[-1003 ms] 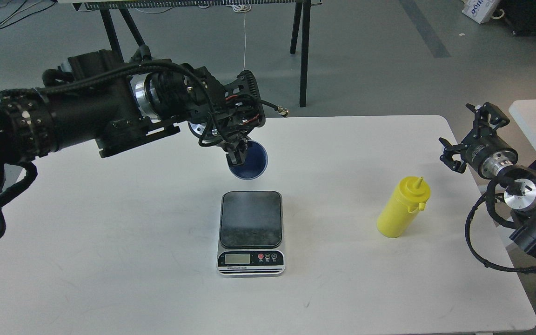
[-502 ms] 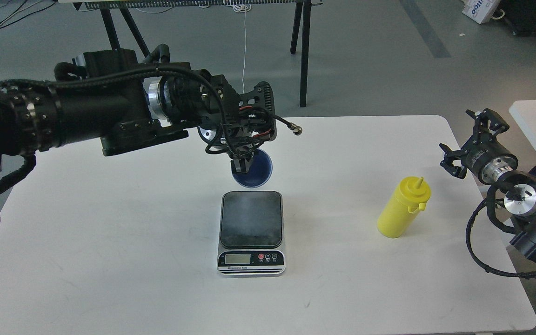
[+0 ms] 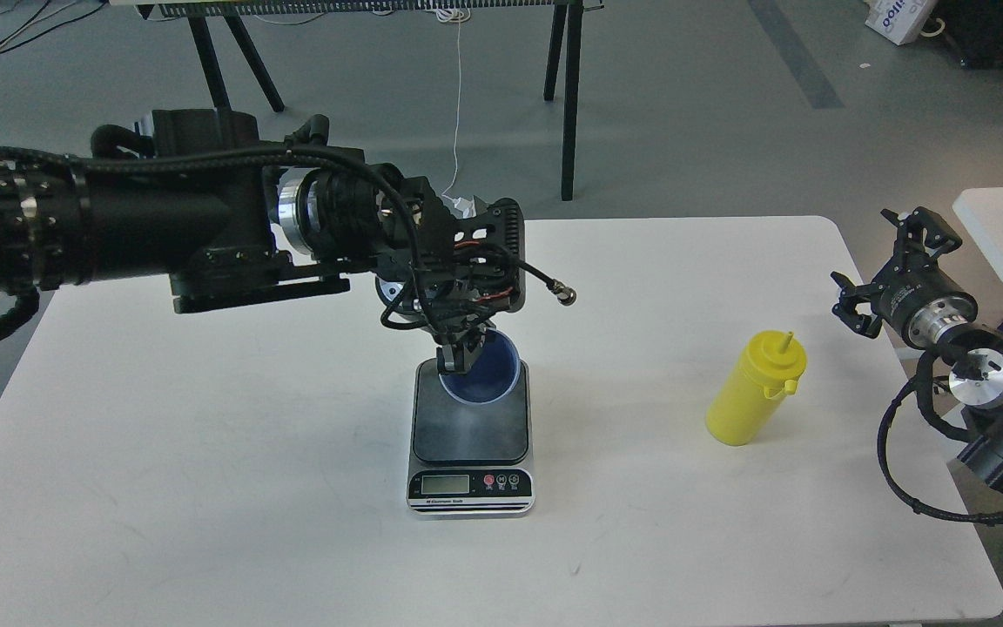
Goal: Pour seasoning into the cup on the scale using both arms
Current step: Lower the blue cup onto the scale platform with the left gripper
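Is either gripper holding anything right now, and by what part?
The left gripper holds the cup by its rim, on the left side, over the scale. The right gripper is open and holds nothing; the seasoning stands untouched.

Grey floor [image 3: 684, 104], white table [image 3: 205, 522] (matte), black-legged bench [image 3: 567, 96] behind

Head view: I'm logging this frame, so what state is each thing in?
cup: upright, held by its rim over the scale's rear.
left gripper: shut on the cup.
right gripper: open, empty, beyond the bottle.
seasoning bottle: standing on the table, capped, untouched.
scale: flat on the table; display unreadable.
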Robot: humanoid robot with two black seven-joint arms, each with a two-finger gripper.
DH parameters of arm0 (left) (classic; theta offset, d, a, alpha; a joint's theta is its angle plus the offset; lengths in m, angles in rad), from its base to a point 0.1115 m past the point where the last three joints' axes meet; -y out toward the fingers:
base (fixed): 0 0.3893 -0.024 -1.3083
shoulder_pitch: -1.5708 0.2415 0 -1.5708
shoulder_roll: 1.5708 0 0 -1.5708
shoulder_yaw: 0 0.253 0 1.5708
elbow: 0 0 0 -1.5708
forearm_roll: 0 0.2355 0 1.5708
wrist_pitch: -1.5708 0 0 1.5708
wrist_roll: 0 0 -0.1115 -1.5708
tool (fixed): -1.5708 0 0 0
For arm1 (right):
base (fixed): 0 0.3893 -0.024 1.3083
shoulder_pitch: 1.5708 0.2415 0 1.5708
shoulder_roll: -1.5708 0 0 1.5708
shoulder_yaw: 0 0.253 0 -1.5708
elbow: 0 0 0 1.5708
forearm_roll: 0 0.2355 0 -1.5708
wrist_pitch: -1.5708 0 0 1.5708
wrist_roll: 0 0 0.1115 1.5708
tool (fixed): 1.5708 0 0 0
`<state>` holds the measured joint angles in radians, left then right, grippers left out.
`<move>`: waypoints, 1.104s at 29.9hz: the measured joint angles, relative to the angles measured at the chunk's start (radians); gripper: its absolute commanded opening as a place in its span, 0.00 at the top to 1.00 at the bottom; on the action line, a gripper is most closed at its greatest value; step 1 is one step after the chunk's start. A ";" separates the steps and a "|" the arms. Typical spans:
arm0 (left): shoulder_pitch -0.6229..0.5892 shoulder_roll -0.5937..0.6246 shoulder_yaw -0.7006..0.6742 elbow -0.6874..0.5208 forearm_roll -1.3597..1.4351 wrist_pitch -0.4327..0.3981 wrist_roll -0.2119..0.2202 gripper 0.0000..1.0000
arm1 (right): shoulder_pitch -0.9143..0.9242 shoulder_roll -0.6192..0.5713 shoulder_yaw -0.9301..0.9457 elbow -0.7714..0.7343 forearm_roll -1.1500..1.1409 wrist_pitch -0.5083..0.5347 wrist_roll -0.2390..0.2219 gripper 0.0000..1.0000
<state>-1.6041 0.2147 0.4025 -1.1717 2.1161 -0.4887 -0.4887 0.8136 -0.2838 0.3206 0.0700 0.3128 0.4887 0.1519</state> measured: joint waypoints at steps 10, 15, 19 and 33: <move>0.014 -0.001 0.007 -0.002 -0.007 0.000 0.000 0.97 | -0.001 0.000 0.001 -0.001 0.000 0.000 0.008 0.00; 0.025 -0.005 0.006 -0.002 -0.013 0.000 0.000 0.97 | -0.001 0.000 0.000 -0.001 0.000 0.000 0.009 0.00; 0.027 -0.005 0.006 -0.002 -0.013 0.000 0.000 0.97 | -0.001 0.000 0.000 -0.002 0.000 0.000 0.009 0.00; 0.041 -0.001 0.033 -0.002 -0.070 0.000 0.000 0.96 | -0.003 0.000 0.000 -0.002 0.001 0.000 0.009 0.00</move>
<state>-1.5632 0.2133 0.4355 -1.1734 2.0458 -0.4887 -0.4887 0.8101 -0.2838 0.3206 0.0679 0.3133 0.4887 0.1612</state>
